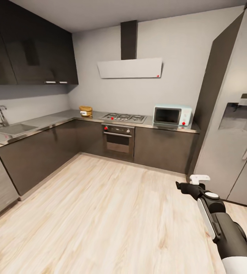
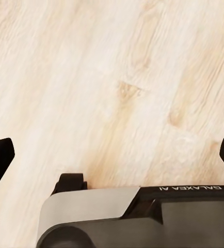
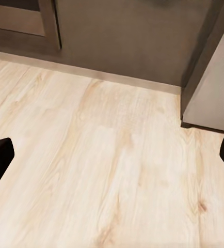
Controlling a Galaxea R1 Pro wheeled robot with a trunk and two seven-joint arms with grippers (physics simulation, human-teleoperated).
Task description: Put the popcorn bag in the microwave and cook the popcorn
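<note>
Far across the kitchen, the popcorn bag (image 1: 86, 110) is a small tan sack with a white label, standing in the corner of the pale grey countertop (image 1: 55, 120). The mint-blue microwave (image 1: 172, 115) sits on the same countertop to the right, its dark door closed. My right gripper (image 1: 184, 186) hovers low over the wood floor, well away from both. In the right wrist view the right gripper (image 3: 112, 155) is open, with nothing between its fingers. The left gripper (image 2: 112, 155) is also open over bare floorboards, above part of the robot's grey body (image 2: 117, 217).
A built-in oven (image 1: 118, 139) sits under a gas hob (image 1: 124, 117), between bag and microwave. The sink (image 1: 15, 129) and tap (image 1: 2, 116) are at left. A tall steel fridge (image 1: 237, 125) stands close at right. Open wood floor (image 1: 100, 205) lies ahead.
</note>
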